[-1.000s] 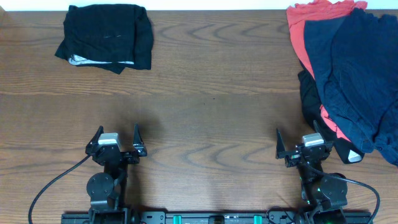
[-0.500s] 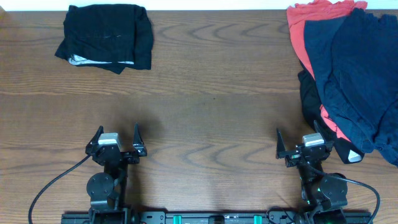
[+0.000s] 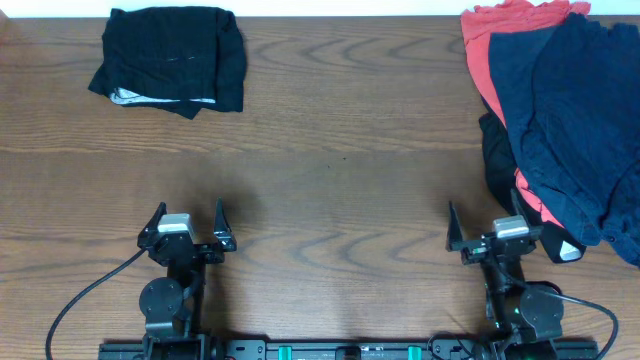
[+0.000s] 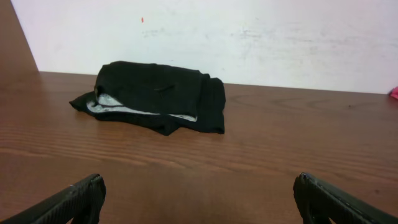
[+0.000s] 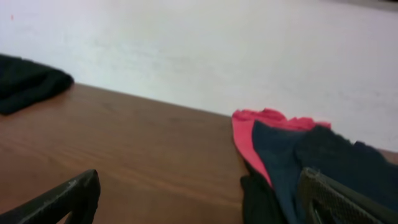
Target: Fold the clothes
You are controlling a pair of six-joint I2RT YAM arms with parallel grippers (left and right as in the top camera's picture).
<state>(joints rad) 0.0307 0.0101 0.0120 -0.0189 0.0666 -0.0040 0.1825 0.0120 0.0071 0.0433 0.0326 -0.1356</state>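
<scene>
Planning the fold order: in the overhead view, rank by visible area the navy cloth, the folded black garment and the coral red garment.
1. navy cloth, clearly largest
2. folded black garment
3. coral red garment, smallest as seen; the navy cloth covers most of it, so its true size is unclear

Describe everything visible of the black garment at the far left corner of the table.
The black garment is soft, matte cloth folded into a compact, roughly rectangular bundle. A pale grey strip, perhaps a lining or waistband, peeks out along its near edge. It lies flat on the wooden table, close to the back edge. Only the table touches it.
</scene>
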